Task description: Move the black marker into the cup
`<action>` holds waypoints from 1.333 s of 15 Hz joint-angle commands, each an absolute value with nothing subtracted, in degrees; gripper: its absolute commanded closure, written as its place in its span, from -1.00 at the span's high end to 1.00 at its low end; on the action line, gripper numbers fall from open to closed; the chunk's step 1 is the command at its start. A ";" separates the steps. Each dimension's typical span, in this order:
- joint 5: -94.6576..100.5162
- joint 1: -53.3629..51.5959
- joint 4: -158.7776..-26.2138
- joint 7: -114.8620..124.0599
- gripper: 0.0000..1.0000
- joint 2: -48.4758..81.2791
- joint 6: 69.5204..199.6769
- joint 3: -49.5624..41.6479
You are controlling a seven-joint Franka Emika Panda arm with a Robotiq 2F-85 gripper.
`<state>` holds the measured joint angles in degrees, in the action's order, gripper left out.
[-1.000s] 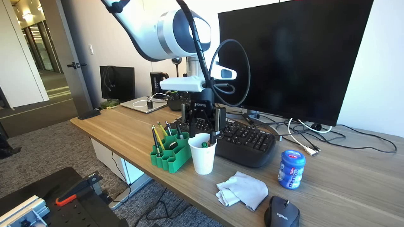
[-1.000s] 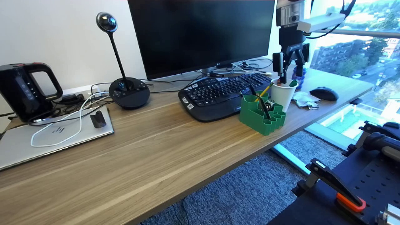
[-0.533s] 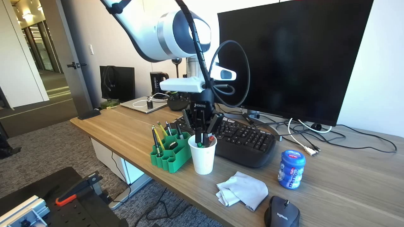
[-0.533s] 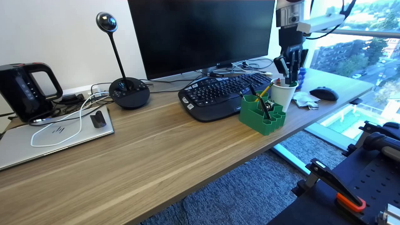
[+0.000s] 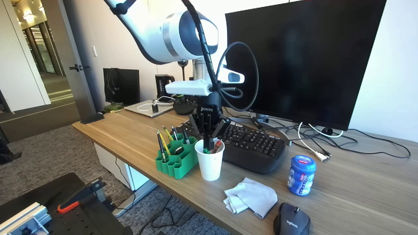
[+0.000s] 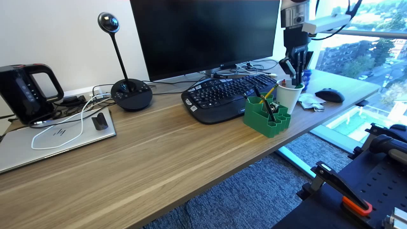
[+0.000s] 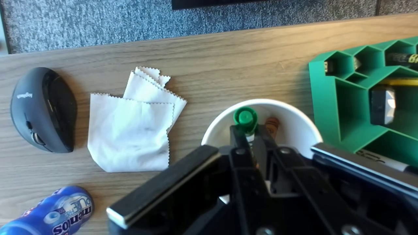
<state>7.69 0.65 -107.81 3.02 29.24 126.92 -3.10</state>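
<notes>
Well, the gripper (image 5: 208,147) clasped a green-capped marker (image 7: 245,118) in the white cup (image 5: 210,166).
A black-capped marker (image 5: 185,135) sat in the green organizer (image 5: 187,161), beside the cup near the tabletop (image 7: 196,58) edge opposite the monitor (image 5: 303,62).

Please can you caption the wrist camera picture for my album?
Robotiq gripper closed on a green-capped marker in a white paper cup beside the green desk organizer.

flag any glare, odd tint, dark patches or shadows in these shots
In an exterior view, the plain white wall behind the white robot arm is blown out; in an exterior view, the glass window is washed out and the grey carpet tinted blue; in the wrist view, the black two-fingered gripper looks underexposed, and soft shadow lies beside the dark grey plastic mouse.
</notes>
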 commanded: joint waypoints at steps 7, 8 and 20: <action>8.07 0.05 -106.28 3.85 0.61 29.81 124.88 -3.46; 8.06 0.04 -106.27 3.87 0.78 29.81 124.84 -3.46; 7.82 0.17 -106.86 3.37 1.00 29.25 120.90 -3.16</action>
